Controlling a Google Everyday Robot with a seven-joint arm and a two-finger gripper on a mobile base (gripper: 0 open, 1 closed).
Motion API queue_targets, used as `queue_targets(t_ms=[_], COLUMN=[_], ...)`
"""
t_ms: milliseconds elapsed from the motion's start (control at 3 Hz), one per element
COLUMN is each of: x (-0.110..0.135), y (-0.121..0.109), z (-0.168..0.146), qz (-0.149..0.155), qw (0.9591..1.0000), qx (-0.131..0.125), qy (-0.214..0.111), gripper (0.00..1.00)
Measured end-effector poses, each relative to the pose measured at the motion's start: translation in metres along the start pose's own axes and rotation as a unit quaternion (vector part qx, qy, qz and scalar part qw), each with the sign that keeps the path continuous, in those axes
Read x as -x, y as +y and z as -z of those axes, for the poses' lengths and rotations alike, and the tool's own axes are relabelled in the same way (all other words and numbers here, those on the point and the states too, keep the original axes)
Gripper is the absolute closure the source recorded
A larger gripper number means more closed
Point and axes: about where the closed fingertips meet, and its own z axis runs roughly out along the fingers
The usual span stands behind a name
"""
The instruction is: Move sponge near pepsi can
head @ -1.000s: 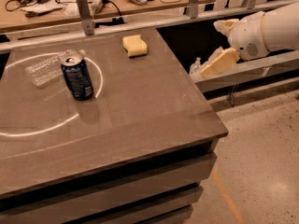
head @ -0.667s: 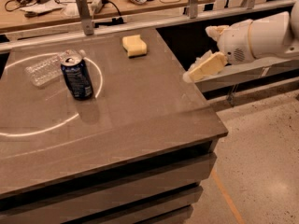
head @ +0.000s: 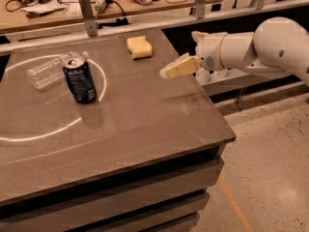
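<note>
The pale yellow sponge point(head: 139, 47) lies on the grey table point(head: 145, 124) near its far edge. The dark blue pepsi can point(head: 79, 79) stands upright to the left, about a can's height from the sponge. My gripper point(head: 175, 68), with pale yellow fingers, reaches in from the right on a white arm point(head: 260, 47). It hovers above the table's right part, to the right of and nearer than the sponge, apart from it and holding nothing.
A clear plastic bottle point(head: 48, 71) lies on its side just behind and left of the can. A white ring of light marks the table's left part. A rail with posts point(head: 88, 14) and a cluttered workbench stand behind. The table's right edge drops to the floor.
My gripper has moved left from beyond the table's right edge to above the tabletop, closer to the sponge. The sponge, can and bottle have not moved.
</note>
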Motion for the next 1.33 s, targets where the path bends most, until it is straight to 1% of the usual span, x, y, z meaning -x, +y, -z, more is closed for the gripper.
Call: queue_targets(t_ms=[333,667,1000,1333], x=[-0.009,-0.017,-0.021,-0.018], y=[-0.019,-0.033,-0.046,-0.054], z=[-0.040,-0.059,-0.080,-0.109], qz=[-0.012,-0.014,-0.012,-0.006], qw=[0.9999,0.9998,0.9999,0.9998], qx=[-0.012,-0.010,-0.002,0.012], qy=[-0.002,0.006,0.012,0.016], gripper=[0.00,0.00,0.00,0.00])
